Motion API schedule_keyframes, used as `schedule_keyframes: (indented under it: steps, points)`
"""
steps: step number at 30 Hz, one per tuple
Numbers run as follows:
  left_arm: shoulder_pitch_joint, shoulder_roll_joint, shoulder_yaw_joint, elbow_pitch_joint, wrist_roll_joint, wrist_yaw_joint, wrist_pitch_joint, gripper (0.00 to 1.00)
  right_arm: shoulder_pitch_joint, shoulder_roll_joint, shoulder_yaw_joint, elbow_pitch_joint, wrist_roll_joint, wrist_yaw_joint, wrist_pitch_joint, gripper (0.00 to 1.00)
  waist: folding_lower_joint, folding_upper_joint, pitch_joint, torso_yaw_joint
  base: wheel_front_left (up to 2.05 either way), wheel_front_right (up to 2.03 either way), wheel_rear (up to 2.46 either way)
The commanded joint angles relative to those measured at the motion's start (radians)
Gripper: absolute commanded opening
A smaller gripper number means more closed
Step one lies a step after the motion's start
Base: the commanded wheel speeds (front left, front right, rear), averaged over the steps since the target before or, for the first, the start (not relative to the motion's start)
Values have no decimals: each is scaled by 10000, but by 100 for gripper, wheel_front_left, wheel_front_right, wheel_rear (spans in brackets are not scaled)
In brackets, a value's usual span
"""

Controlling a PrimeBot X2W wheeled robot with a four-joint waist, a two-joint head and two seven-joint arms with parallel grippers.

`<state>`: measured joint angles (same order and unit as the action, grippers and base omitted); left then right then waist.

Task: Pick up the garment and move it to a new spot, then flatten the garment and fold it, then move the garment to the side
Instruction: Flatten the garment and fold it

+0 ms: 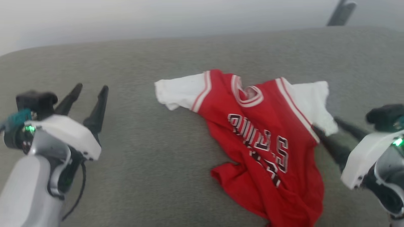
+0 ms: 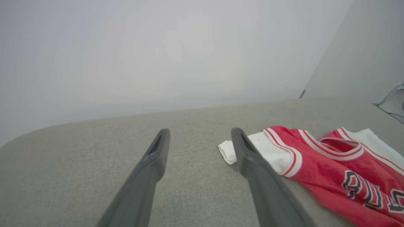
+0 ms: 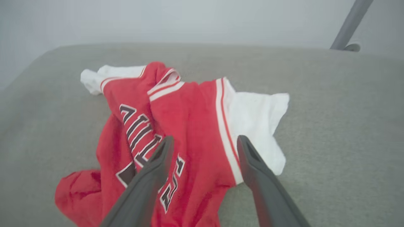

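Garment (image 1: 268, 142) lies front up on grey padded surface (image 1: 142, 126), right of centre in head view, collar toward the far side. It is not flat. Both white sleeves spread outward, but the red body twists toward the near edge and the hem bunches into a fold on the robot's left. Lettering is creased across the chest.

Right tool (image 1: 324, 122) is open with nothing between its fingers. It hovers well above the sleeve seam on the robot's right, and its fingers straddle the striped trim in right wrist view (image 3: 205, 138). The tips do not touch cloth. Left tool (image 1: 92, 87) is likewise open and empty, well apart from the garment, out to the left over bare surface.

Judgement: the step in hand looks like flattening. To do it well, bring the left tool in to the left sleeve or shoulder and pinch the edge there, with the right tool doing the same at its seam. Draw the two apart evenly until the chest lies smooth, then free the bunched hem and pull it toward the near edge. Risks are a lopsided pull skewing the body further, or a pinch that drags a fold along.
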<state>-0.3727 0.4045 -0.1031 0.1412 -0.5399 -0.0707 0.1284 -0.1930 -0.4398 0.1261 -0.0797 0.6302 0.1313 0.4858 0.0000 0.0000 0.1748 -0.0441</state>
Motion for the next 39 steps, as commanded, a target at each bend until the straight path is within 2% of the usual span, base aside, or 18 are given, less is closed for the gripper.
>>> schedule_keyframes:
  steps: [1,11,19,22,30,38,39]
  points:
    - [-178,54,-34,60,-24,-46,87,100,-179,76,-81,39,-93,-10,-220,100,0,0,146,-346,0,0,0]
    - [-1675,543,-480,957,-110,-179,1756,100,-1134,807,-841,748,-1141,-7,-3490,100,0,0,805,-1750,0,0,0]
    - [-2773,830,-846,2269,-235,-102,3488,100,-1456,1233,-930,1549,-1177,-6,-4343,100,0,0,1354,-2458,0,0,0]
    - [-3127,851,-985,2861,-250,71,4275,100,-1528,1291,-868,1764,-1129,-6,-4408,100,0,0,1538,-2620,0,0,0]
    - [-4030,689,-1241,4067,-314,1106,6583,100,-1783,1247,-793,2131,-1013,-7,-4407,100,0,0,1943,-2777,0,0,0]
    - [-4350,7,-1890,4919,-160,2014,8462,100,-2054,1201,-718,2373,-903,-7,-4450,100,0,0,2267,-2733,0,0,0]
    - [-4366,-127,-1910,5027,-236,2097,8621,73,-2087,1193,-710,2398,-895,-6,-4465,100,0,0,2298,-2728,0,0,0]
